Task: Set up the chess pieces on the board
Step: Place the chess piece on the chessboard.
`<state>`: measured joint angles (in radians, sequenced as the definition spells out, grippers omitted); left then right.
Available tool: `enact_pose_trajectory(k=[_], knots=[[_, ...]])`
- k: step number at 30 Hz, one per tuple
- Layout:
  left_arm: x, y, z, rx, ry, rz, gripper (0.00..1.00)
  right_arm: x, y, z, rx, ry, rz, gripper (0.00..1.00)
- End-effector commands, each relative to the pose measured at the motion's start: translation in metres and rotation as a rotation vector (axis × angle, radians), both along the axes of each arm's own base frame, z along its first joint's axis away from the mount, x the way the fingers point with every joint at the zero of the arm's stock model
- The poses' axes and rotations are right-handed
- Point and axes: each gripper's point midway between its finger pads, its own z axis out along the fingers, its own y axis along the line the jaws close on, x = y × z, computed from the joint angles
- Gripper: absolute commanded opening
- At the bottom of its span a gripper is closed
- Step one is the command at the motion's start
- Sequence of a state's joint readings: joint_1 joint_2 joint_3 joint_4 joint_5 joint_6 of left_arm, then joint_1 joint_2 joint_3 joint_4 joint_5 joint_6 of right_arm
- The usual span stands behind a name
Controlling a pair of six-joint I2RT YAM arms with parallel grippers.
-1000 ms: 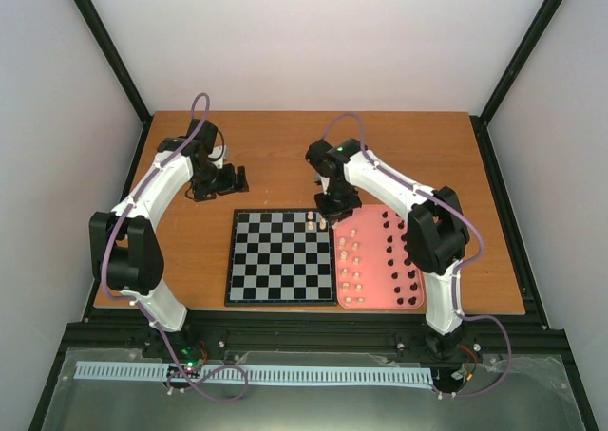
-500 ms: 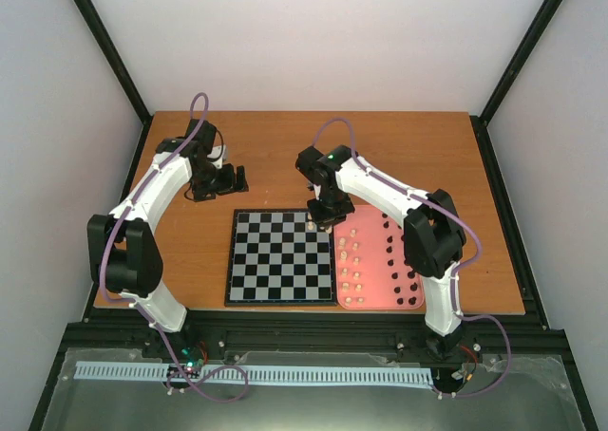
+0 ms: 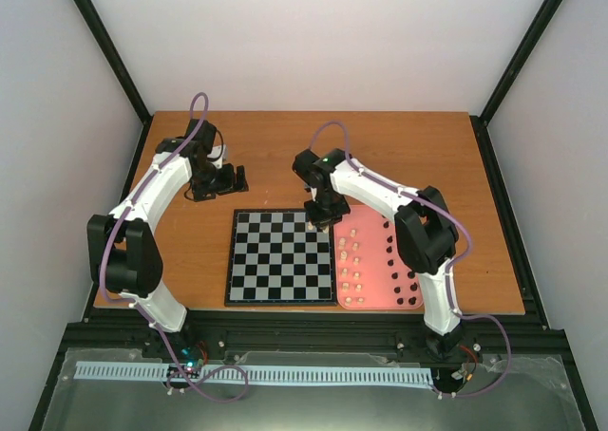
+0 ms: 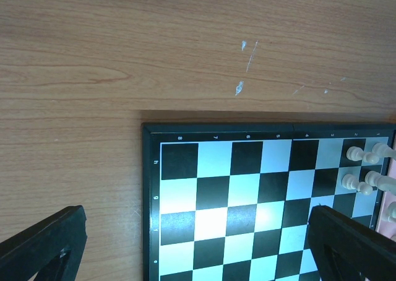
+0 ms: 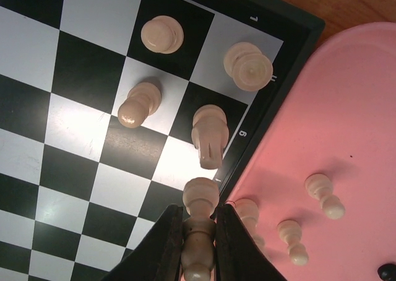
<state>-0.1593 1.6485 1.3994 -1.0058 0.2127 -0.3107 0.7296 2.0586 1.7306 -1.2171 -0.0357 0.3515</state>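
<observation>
— What lies nearest?
— A black metal rail (image 3: 313, 336) runs along the near edge of the brown wooden table (image 3: 408, 156), with a white slotted strip (image 3: 285, 374) in front of it.
— And on the table?
— The flat black-and-white checkered chessboard (image 3: 280, 257). Just beside it on the right is a pink rectangular tray (image 3: 375, 260) with rows of cream and black peg-like chess pieces (image 3: 353, 271). Four cream pieces (image 5: 162, 34) stand at the board's far right corner.
— The grippers?
— The right gripper (image 5: 199, 216) is clamped on one more cream piece (image 5: 199, 197) over the board's right edge. The left gripper (image 4: 197, 214), beyond the far left corner, is spread wide and holds nothing.
— Beyond?
— Bare wood, then pale walls (image 3: 323, 42) framed by black posts (image 3: 104, 42).
</observation>
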Motion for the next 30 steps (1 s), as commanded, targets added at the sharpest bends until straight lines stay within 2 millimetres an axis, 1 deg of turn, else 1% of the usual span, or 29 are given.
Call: enact_pose_trajectory(k=[1,7,17,25,30], knots=[[0.002,-0.002,0.012,-0.011,-0.04,0.006,1.0,-0.001,0.002,-0.011,-0.026,0.0,0.02,0.07],[0.002,-0.003,0.012,-0.014,-0.038,0.004,1.0,-0.001,0.004,-0.02,-0.034,0.015,0.026,0.07],[0.002,-0.003,0.011,-0.016,-0.038,0.005,1.0,0.0,0.007,-0.027,-0.039,0.026,0.037,0.07],[0.001,-0.002,0.01,-0.015,-0.037,0.005,1.0,-0.003,0.013,-0.024,-0.032,0.034,0.06,0.07],[0.002,-0.003,0.01,-0.018,-0.037,0.005,1.0,-0.005,0.012,-0.026,-0.04,0.039,0.063,0.07]])
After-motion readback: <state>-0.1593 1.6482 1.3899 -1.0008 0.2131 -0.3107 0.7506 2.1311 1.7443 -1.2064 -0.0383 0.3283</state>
